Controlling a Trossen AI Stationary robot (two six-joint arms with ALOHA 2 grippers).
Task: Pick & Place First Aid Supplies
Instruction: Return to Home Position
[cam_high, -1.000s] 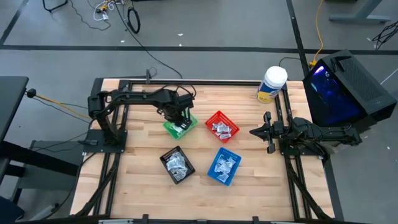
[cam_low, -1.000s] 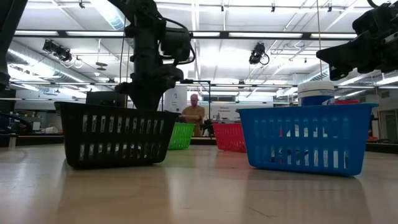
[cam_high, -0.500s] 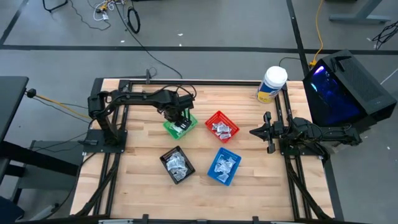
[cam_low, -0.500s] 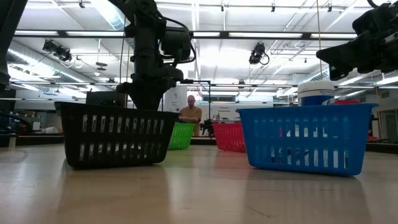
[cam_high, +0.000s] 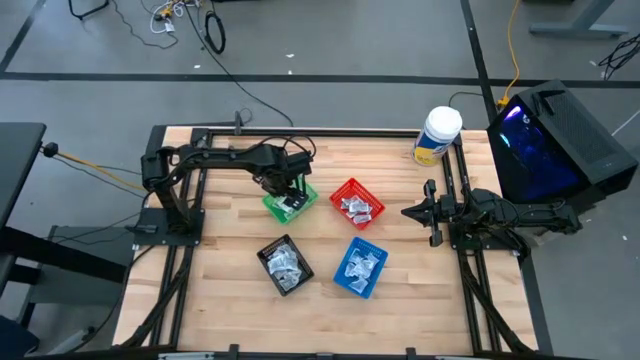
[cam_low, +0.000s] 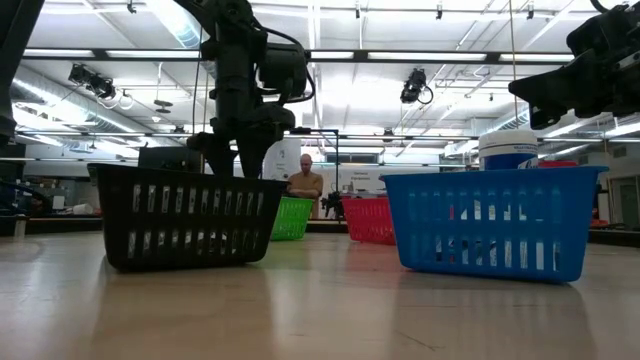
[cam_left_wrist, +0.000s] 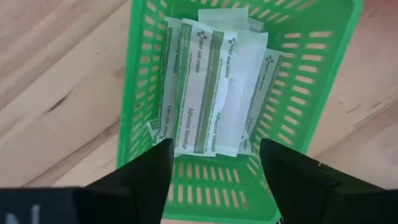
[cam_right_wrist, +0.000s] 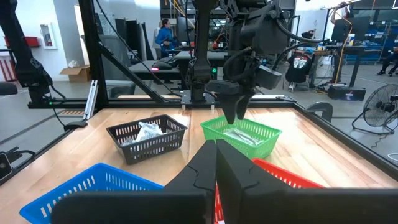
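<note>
Two dark fingers of the left gripper (cam_left_wrist: 216, 149) are hanging wide apart above the green basket (cam_left_wrist: 298, 68), gripping nothing; the pale-green bandage packets (cam_left_wrist: 211, 93) are lying inside it. The right gripper (cam_right_wrist: 216, 146) is waiting at the right side of the table (cam_high: 230, 300), fingers pressed together. In the low view the black basket (cam_low: 185, 215) is hiding the left fingertips.

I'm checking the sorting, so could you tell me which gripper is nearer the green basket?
Left. The left gripper hangs right above the green basket, fingers open; the right gripper sits well away, past the red basket.
</note>
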